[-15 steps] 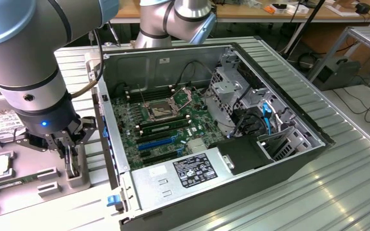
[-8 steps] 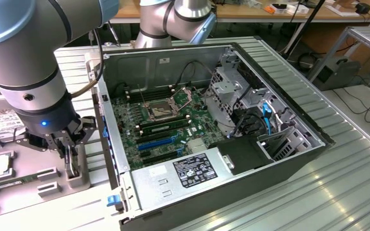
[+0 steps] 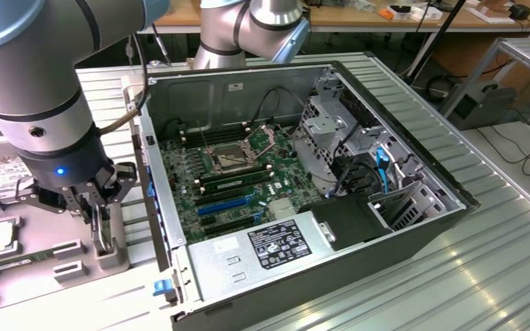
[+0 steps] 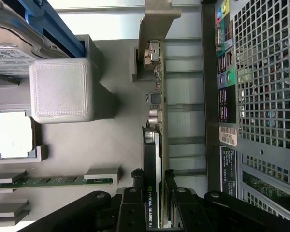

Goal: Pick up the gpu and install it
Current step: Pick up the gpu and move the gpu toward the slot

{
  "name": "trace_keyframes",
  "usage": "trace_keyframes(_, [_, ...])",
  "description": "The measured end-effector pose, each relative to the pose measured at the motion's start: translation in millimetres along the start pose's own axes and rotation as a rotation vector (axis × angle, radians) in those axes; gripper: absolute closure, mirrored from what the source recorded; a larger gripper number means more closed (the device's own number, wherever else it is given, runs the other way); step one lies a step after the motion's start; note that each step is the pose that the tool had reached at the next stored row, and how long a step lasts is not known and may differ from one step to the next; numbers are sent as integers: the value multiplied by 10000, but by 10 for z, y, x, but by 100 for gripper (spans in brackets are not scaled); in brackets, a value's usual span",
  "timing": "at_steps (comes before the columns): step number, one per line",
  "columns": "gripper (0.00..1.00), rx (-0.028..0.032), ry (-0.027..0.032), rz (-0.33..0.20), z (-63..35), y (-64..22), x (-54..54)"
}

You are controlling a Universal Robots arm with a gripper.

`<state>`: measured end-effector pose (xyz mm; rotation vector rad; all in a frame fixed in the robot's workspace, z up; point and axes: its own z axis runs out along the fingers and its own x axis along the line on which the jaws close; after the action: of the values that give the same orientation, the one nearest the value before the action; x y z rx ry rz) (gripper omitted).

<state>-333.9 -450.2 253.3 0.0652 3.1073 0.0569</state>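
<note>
The gpu stands on edge in a grey holder tray, a slim black card whose silver bracket is at the end away from the gripper. My gripper is down over the card's near end, and its black fingers press against both flat faces, so it is shut on the gpu. In the exterior view the gripper hangs over the tray at the exterior view's left, with the gpu under it, just outside the open computer case. The motherboard lies exposed inside.
On the tray beside the card lie a silver hard drive, a processor, a green memory stick and a raised grey block. The case's perforated rear panel stands close on the card's other side.
</note>
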Motion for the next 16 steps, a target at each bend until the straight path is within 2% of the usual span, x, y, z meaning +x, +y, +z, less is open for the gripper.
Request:
trace_keyframes(11, [73,0,5,0,-204,7,-8])
trace_keyframes(16, [73,0,9,0,-267,10,-11])
